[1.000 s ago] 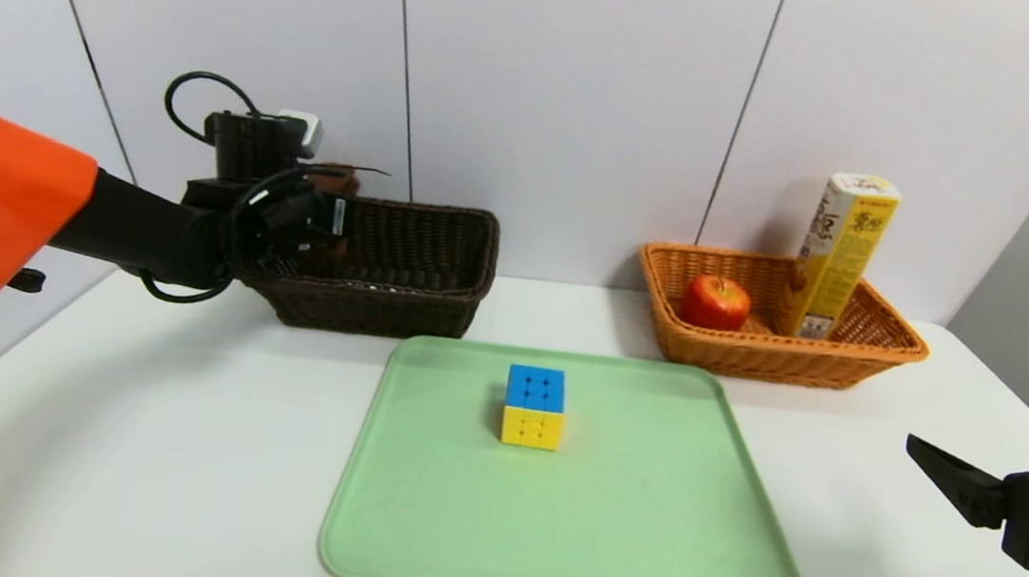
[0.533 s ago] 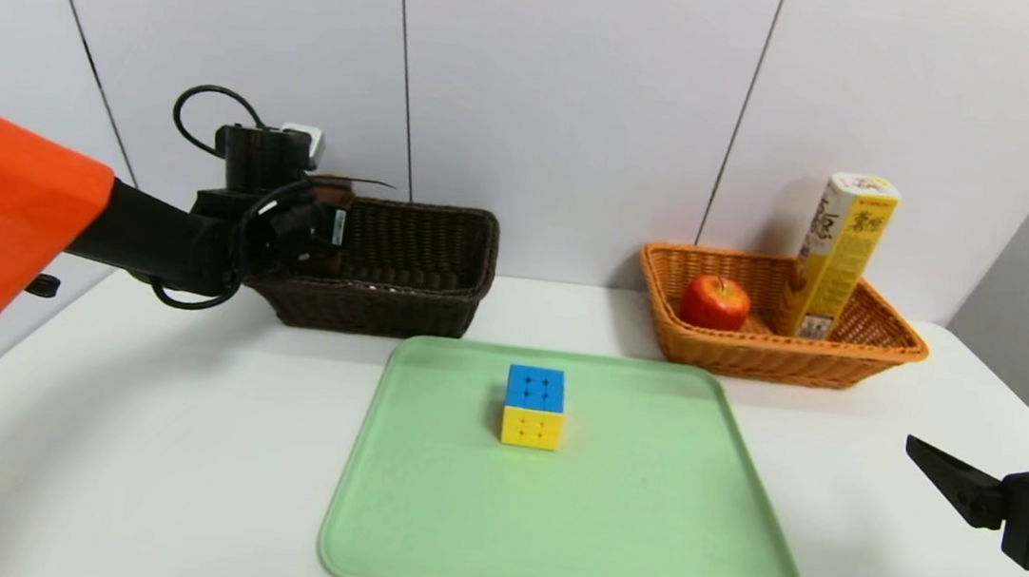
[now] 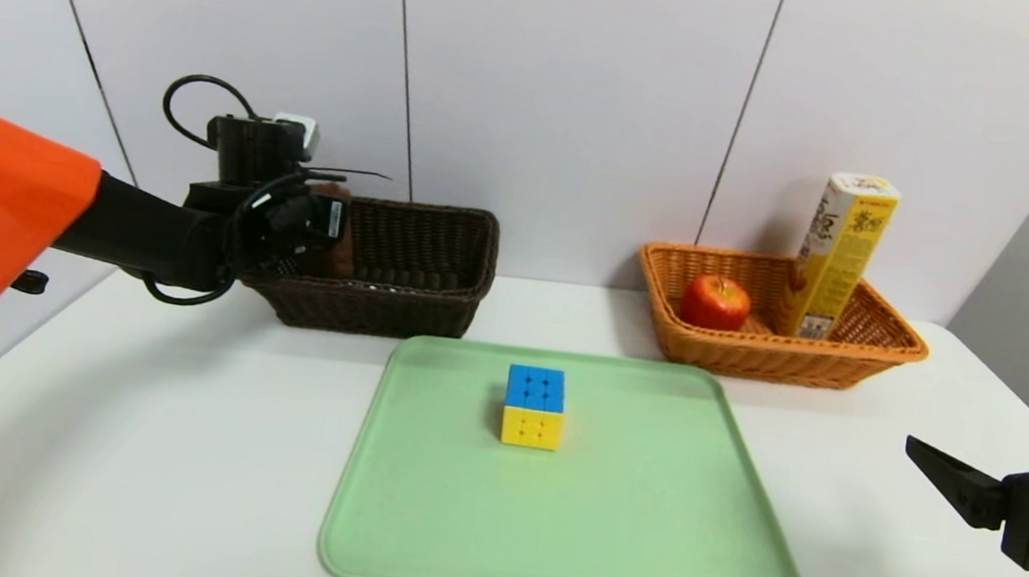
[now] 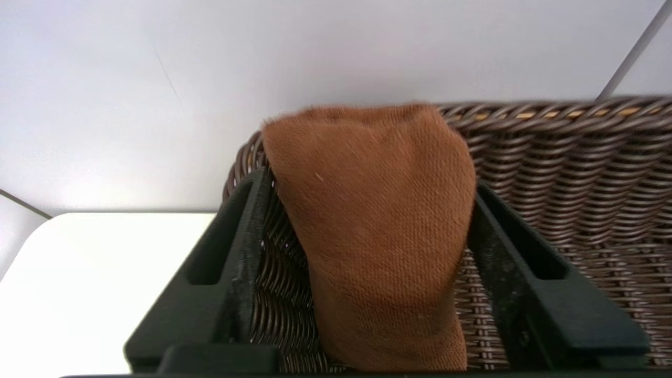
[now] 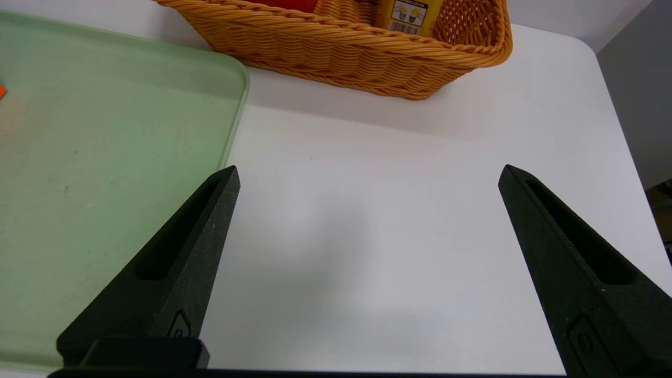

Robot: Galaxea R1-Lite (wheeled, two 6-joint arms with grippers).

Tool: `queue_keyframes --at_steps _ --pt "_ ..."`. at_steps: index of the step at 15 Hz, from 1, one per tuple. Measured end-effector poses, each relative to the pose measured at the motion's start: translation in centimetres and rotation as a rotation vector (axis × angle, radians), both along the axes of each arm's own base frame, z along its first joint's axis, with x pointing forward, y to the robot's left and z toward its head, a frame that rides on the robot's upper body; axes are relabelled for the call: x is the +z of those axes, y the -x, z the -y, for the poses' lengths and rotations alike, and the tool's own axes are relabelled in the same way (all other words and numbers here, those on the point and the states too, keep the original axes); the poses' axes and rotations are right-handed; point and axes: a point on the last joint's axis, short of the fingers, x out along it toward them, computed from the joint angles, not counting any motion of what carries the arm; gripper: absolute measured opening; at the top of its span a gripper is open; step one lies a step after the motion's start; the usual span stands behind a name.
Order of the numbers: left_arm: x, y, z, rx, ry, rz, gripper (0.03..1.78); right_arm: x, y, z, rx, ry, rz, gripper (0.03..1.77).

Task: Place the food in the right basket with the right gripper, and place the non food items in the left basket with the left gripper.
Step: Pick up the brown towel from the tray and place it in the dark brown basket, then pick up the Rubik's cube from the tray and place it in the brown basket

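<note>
- 2 baskets at back of white table (image 3: pixel 126 439): 1 dark brown left basket (image 3: pixel 417 307), 1 orange right basket (image 3: pixel 756 357), well apart.
- Food, 2 items, both in right basket: 1 apple (image 3: pixel 715 302) + 1 tall snack box (image 3: pixel 837 256) standing upright w/ a slight lean, just beside apple.
- Non-food seen, 2 items: 1 brown cloth bundle (image 4: pixel 378 231) + 1 puzzle cube (image 3: pixel 534 407).
- Cube: alone on the 1 green tray (image 3: pixel 564 542), blue face up, yellow face toward robot, apart from both grippers.
- Left gripper (image 4: pixel 367 210) at left end of left basket, over its rim; fingers spread, cloth between them. Cloth touches the one finger (image 4: pixel 504 247); gap shows on the other side. Cloth's lower end hidden, can't tell if it rests on basket floor.
- Right gripper (image 5: pixel 367 173): parked low over bare table at right, beside tray edge, fingers wide apart, nothing between.
</note>
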Motion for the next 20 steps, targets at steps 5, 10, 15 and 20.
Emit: queue_keyframes --at_steps 5,10,15,20 --pt "2.8 1.1 -0.1 -0.024 0.02 0.067 1.47 0.0 0.0 0.0 -0.001 -0.003 -0.003 1.7" --pt "10.5 6.3 -0.7 -0.12 0.056 0.205 1.58 -0.3 0.1 0.0 -0.004 -0.011 -0.012 1.7" --pt "9.5 14.5 2.9 -0.375 0.119 0.129 1.64 -0.6 0.3 0.0 -0.004 -0.01 -0.02 1.7" --pt "3.3 20.9 4.7 -0.601 0.159 0.169 1.67 -0.9 0.4 0.1 -0.003 -0.006 -0.029 1.7"
